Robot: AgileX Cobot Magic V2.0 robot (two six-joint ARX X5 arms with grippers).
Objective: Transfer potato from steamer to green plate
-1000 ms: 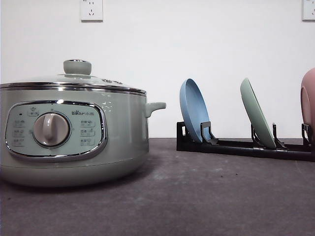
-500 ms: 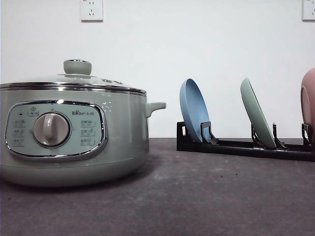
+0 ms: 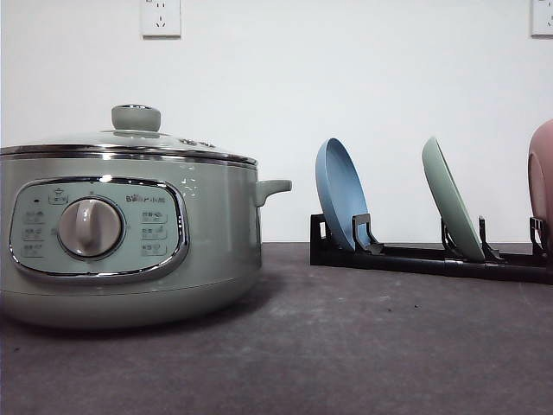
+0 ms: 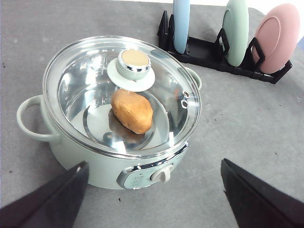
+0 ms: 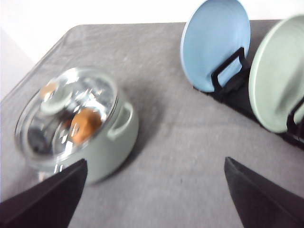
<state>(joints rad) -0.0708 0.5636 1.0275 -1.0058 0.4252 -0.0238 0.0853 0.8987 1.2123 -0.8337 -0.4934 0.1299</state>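
Nearest me in the left wrist view, my left gripper (image 4: 154,194) has its two dark fingers spread wide at the lower corners of the frame, gripping nothing; in the right wrist view my right gripper (image 5: 154,194) is spread just as wide and equally empty. Beyond the left fingers, mid-frame, sits the steamer (image 4: 118,114) with its glass lid (image 4: 90,80) on, and through the glass I see the potato (image 4: 132,111) lying on the steel floor inside, just below the lid knob (image 4: 134,64). Farther back, along the top right of that frame, the black rack (image 4: 209,59) holds the blue plate (image 4: 181,23), the green plate (image 4: 236,28) and the pink dish (image 4: 277,35), all standing on edge. My worry is the lid: I judge it must come off first, and a poor grip on that small smooth knob could let the glass slip and drop. The green plate is also upright between its neighbours, so pulling it carelessly could knock them or tip the rack.
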